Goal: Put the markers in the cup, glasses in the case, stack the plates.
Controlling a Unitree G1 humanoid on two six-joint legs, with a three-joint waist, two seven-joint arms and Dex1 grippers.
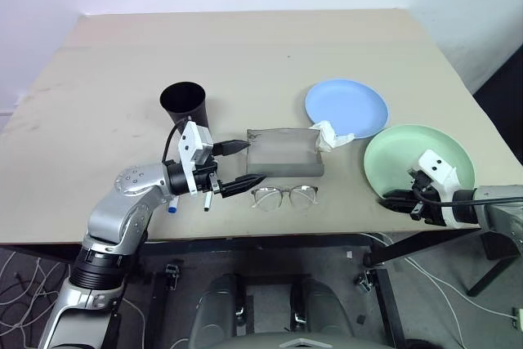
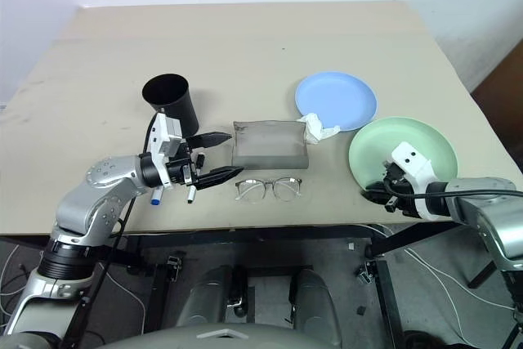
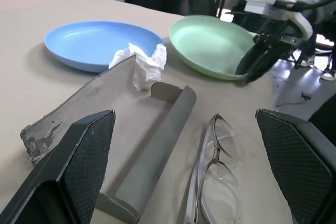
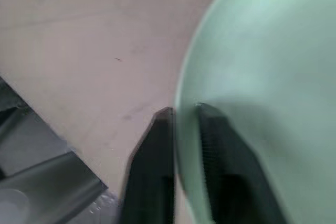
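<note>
**Mint plate rim pinched at the near right edge of the table**

Beige table [image 1: 98, 136] carrying everything. Nearest the front edge, thin-framed glasses [image 1: 283, 196], lenses up, just in front of the grey case [image 1: 282, 153], not touching it. Left of the glasses, two markers [image 1: 207, 199] lying close together under the left forearm, partly hidden by it: one black-tipped, one blue-tipped [image 1: 173, 206]. Case lying open, lid raised, with a crumpled white tissue [image 1: 331, 134] at its right end, between case and light blue plate [image 1: 346, 108]. Mint green plate [image 1: 418, 161] near the right front corner, just beside the blue one, apart from it. Black cup [image 1: 185, 105] upright behind the left wrist, well back from the glasses.

Left arm bent across the front, forearm roughly level, pointing right toward the case. Left end effector [image 1: 243, 166] spread wide, holding nothing, one finger near the case's left end, the other above the glasses' left rim.

Right arm reaching in from the right, wrist angled downward. Right end effector [image 1: 402, 199] pressed together on the near rim of the mint green plate, one finger inside, one outside.
</note>
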